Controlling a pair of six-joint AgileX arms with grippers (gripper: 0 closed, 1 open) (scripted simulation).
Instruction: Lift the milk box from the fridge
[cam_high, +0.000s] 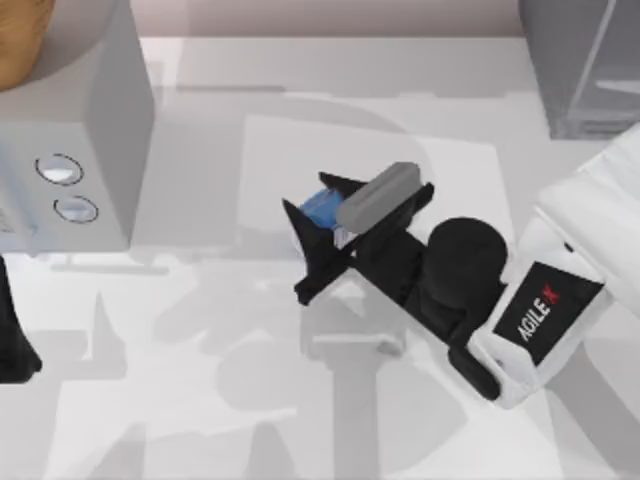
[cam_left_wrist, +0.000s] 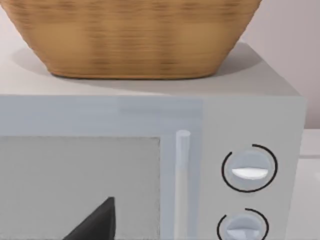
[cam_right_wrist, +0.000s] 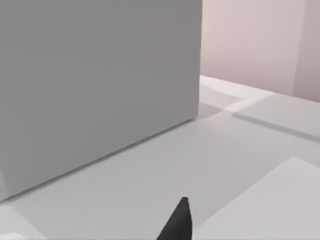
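Fridge (cam_high: 585, 65): one, at the table's far right corner.
Dial box (cam_high: 75, 140): one, far left, two dials; one basket (cam_left_wrist: 135, 37) on top.
Right claw (cam_high: 318, 228): mid-table, fingers closed on the carton; raise straight, keep the squeeze steady.
Left claw (cam_high: 15, 330): parked at the left edge, opening can't be told.
Milk box (cam_high: 322, 210): one, between the right fingers, well clear of the fridge.

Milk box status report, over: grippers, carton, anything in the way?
Right gripper mid-table, shut on the milk box. Carton clear of the fridge, top right. Left arm parked at left edge by the microwave. Nothing in the way.
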